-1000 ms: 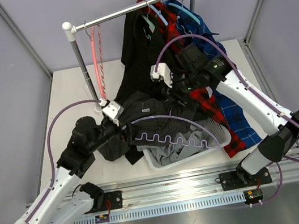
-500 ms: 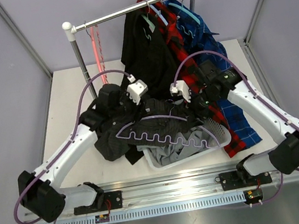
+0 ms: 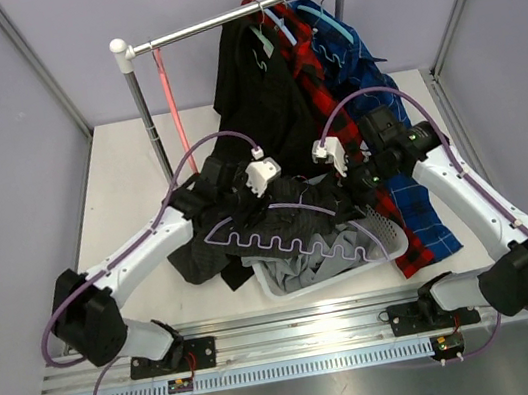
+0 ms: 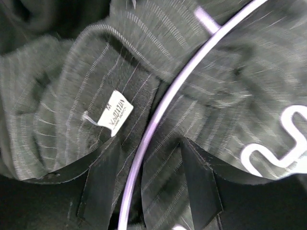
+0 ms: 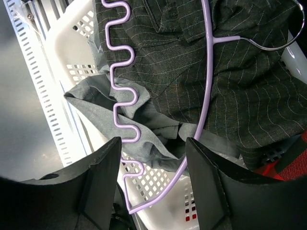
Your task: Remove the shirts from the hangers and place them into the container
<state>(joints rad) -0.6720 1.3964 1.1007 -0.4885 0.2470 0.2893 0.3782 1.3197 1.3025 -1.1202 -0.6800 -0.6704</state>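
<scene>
A dark pinstriped shirt (image 3: 247,216) lies heaped over the left of the white container (image 3: 387,252), and a purple hanger (image 3: 282,245) rests on top of it. A grey shirt (image 3: 316,256) lies inside the container. My left gripper (image 3: 268,189) is down on the pinstriped shirt (image 4: 72,96). It (image 4: 149,142) is open, its fingers astride the hanger's arm (image 4: 163,105) and a fold of cloth. My right gripper (image 3: 341,172) hovers open (image 5: 152,141) above the hanger (image 5: 122,91), the grey shirt (image 5: 105,103) and the container (image 5: 76,28), holding nothing.
On the white-and-steel rail (image 3: 234,17) at the back hang a black shirt (image 3: 256,87), a red plaid shirt (image 3: 378,201) and a blue plaid shirt (image 3: 419,202). A bare pink hanger (image 3: 172,101) hangs at the rail's left. The rail's post (image 3: 144,116) stands behind my left arm.
My left arm moved down onto the pinstriped shirt, its jaws narrowing. My right gripper shifted right and down toward the container, and its jaws widened.
</scene>
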